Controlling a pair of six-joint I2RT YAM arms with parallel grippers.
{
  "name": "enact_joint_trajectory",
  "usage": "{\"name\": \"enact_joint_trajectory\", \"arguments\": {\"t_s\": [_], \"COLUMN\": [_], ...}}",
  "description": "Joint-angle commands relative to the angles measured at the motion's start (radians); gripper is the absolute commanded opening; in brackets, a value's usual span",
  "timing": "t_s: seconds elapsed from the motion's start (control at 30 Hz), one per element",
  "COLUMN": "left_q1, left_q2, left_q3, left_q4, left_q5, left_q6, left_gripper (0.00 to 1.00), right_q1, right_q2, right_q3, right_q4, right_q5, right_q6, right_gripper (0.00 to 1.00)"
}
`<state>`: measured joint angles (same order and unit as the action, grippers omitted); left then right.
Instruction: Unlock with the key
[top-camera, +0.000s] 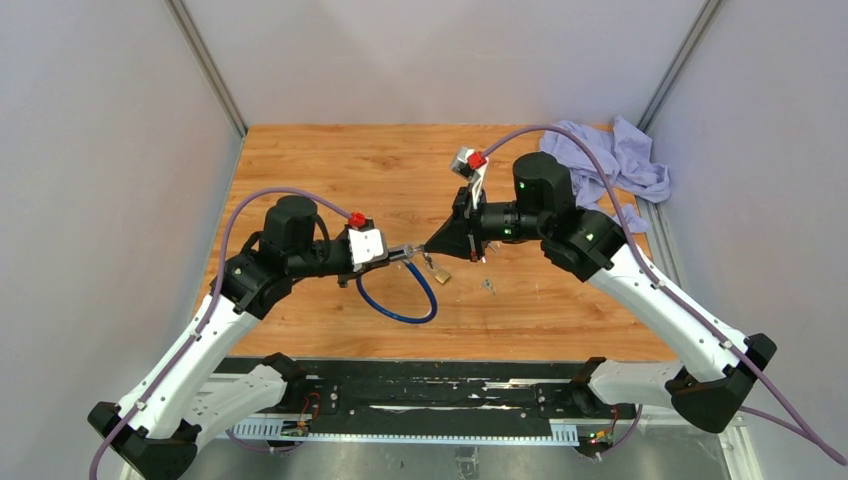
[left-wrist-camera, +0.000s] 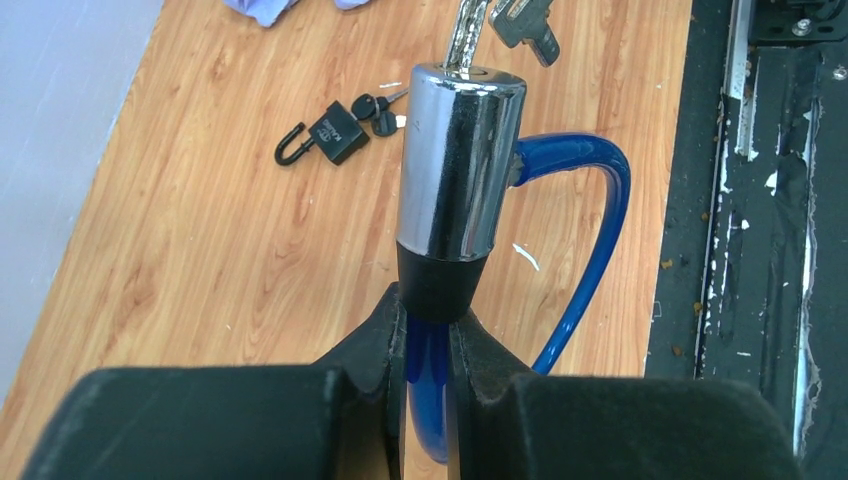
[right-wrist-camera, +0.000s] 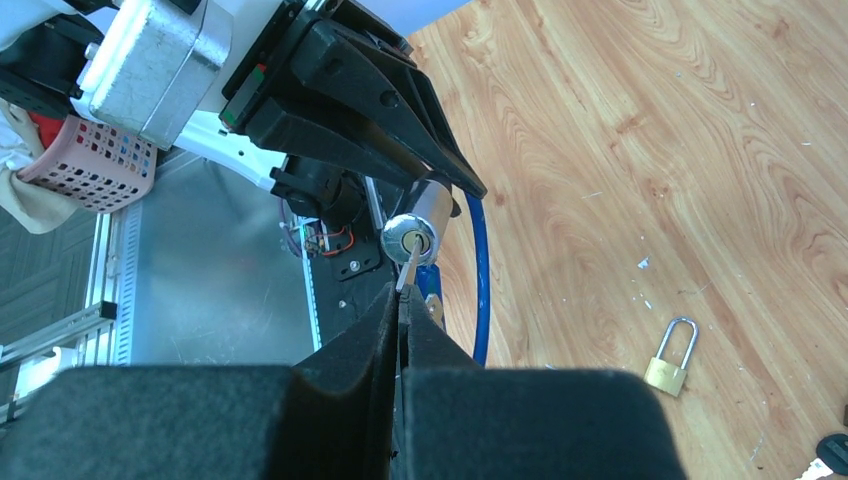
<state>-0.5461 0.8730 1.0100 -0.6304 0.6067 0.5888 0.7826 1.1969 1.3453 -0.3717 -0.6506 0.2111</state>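
The left pincer (left-wrist-camera: 428, 318) is clamped narrowly on the black collar (left-wrist-camera: 438, 285) of the blue cable lock (left-wrist-camera: 602, 225), holding its chrome barrel (left-wrist-camera: 460, 170) off the tabletop (left-wrist-camera: 200, 250) with the keyhole (right-wrist-camera: 412, 240) facing out ahead of its tips, offered to the other arm. The right pincer (right-wrist-camera: 400, 305) is pressed fully together on the key (right-wrist-camera: 408, 270), whose blade meets that keyhole just beyond its tips, ready, I'd judge, for turning.

2 white-black arms (top-camera: 190, 350), perhaps purple cables (top-camera: 545, 127)
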Motion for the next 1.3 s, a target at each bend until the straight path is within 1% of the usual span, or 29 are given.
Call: {"name": "enact_joint_trajectory", "arguments": {"t_s": [0.0,0.1,0.3,0.4,0.5,0.63,0.77,0.97,1.27], "left_q1": [0.003,0.003,0.003,0.003,0.003,0.001,0.001,0.001,0.0], "left_q2": [-0.011,-0.004,0.007,0.011,0.006,0.005,0.003,-0.044,-0.019], "left_q3": [0.039,0.046,0.047,0.047,0.035,0.02,0.019,-0.014,-0.01], "left_q4": [0.011,-0.011,-0.02,-0.014,0.007,-0.009,-0.032,-0.041,-0.042], "left_q5": [0.039,0.021,-0.029,-0.047,-0.041,-0.037,-0.036,0.012,-0.038], "left_q6": [0.056,0.094,0.139,0.13,0.1,0.133,0.191,0.299,0.314], "left_gripper": [0.0,0.0,0.0,0.0,0.0,0.0,0.0,0.0,0.0], "right_q1": [-0.024,-0.015,0.026,0.053,0.069,0.071,0.07,0.071,0.07], "right_q2": [0.033,0.072,0.114,0.111,0.091,0.077,0.086,0.115,0.114], "right_q3": [0.084,0.135,0.192,0.174,0.131,0.111,0.119,0.131,0.126], "right_q4": [-0.092,-0.178,-0.281,-0.267,-0.213,-0.17,-0.177,-0.215,-0.225], "right_q5": [-0.04,-0.047,0.024,0.058,0.09,0.116,0.114,0.095,0.072], "right_q6": [-0.055,-0.084,-0.123,-0.127,-0.107,-0.079,-0.075,-0.078,-0.072], "right_gripper": [0.01,0.01,0.0,0.01,0.0,0.01,0.01,0.01,0.01]}}
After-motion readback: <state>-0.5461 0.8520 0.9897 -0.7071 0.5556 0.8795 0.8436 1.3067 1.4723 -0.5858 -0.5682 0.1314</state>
